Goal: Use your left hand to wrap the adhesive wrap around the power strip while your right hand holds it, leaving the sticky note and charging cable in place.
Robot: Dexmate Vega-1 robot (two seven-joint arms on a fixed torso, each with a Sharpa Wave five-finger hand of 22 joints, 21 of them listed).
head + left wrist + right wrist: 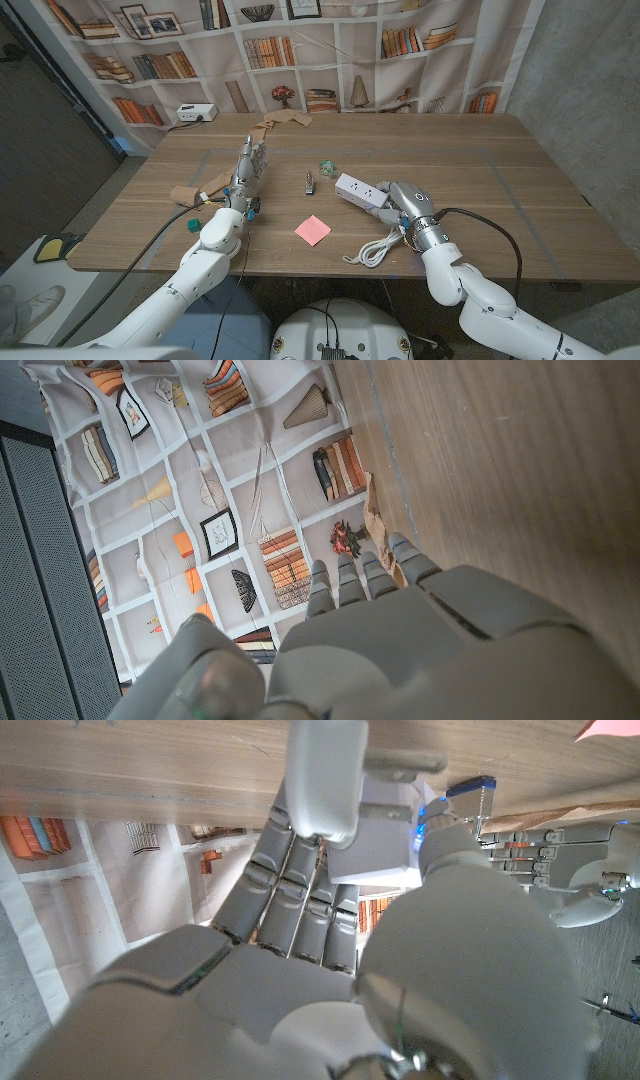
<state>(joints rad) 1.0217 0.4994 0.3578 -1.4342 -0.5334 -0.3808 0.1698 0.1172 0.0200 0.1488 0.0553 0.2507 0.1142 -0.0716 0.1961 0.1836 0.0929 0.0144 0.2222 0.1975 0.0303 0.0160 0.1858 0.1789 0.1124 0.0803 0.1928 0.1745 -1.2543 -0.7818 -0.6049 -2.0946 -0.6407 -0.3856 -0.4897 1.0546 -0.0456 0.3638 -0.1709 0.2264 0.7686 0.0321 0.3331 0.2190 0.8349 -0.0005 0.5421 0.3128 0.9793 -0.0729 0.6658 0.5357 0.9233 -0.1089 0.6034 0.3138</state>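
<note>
The white power strip [360, 189] is being gripped at its near end by the right hand [400, 203], right of the bench [480, 200] centre. The left hand [247, 166] is being held open, empty, fingers extended, well apart from it.

Bare table between left hand [250, 165] and power strip [360, 190]; only small adapter [309, 182] and small green tape roll midway; sticky note [312, 230] nearer

Power strip [362, 189] near end hidden under right hand [405, 203]; small item [309, 182] beside it too small to ID.
</note>
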